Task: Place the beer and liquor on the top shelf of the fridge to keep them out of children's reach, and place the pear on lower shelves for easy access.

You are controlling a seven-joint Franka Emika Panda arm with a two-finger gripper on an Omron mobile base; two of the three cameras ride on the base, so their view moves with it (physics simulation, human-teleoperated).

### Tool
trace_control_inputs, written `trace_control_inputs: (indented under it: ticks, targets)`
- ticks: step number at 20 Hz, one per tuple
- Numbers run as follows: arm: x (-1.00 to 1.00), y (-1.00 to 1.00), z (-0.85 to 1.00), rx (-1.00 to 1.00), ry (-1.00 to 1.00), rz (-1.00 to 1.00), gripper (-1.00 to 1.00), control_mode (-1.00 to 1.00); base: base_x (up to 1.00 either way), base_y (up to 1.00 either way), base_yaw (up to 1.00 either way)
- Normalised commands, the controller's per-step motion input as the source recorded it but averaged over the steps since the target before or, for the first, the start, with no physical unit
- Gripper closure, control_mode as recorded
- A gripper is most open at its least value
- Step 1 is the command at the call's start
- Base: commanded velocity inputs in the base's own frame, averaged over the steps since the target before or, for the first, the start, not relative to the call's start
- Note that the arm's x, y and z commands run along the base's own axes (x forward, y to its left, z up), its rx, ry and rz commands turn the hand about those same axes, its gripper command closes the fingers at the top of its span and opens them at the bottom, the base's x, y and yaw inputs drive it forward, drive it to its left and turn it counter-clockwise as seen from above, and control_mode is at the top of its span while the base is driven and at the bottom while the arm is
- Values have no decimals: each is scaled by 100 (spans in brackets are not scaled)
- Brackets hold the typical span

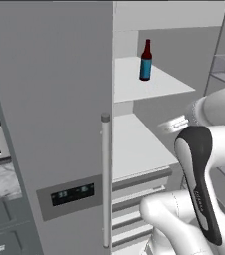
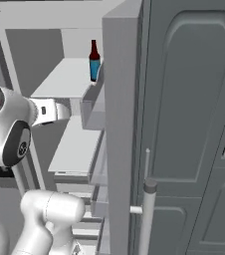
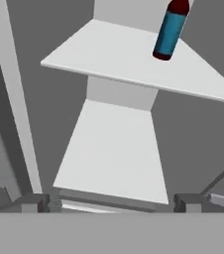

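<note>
Standing upright on the top shelf (image 1: pixel 149 84) of the fridge (image 1: pixel 50 99), toward its far right: the beer (image 1: pixel 146 61), placed high as the task asks. Leaving plenty of bare board to its left and near edge for the liquor. Sitting bare below, a lower shelf (image 3: pixel 114 149), suiting the pear. Showing at the bottom of the hand view, the claw (image 3: pixel 112 202), tips spread wide and apparently holding nothing, though barely visible. Crowding the right side, door bins (image 2: pixel 92 107).
</note>
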Motion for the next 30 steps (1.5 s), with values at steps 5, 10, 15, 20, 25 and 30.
trace_control_inputs:
  ticks: [5, 10, 15, 20, 25, 30]
  targets:
    - [0, 0, 0, 0, 0, 0, -100, 100, -80, 4, 21]
    - [0, 0, 0, 0, 0, 0, -100, 100, -56, 72, 34]
    - [0, 0, 0, 0, 0, 0, -100, 100, -9, 100, 38]
    - [0, 0, 0, 0, 0, 0, -100, 100, 1, 100, 32]
    - [0, 0, 0, 0, 0, 0, -100, 100, 17, 100, 17]
    - [0, 0, 0, 0, 0, 0, -100, 100, 50, 90, 2]
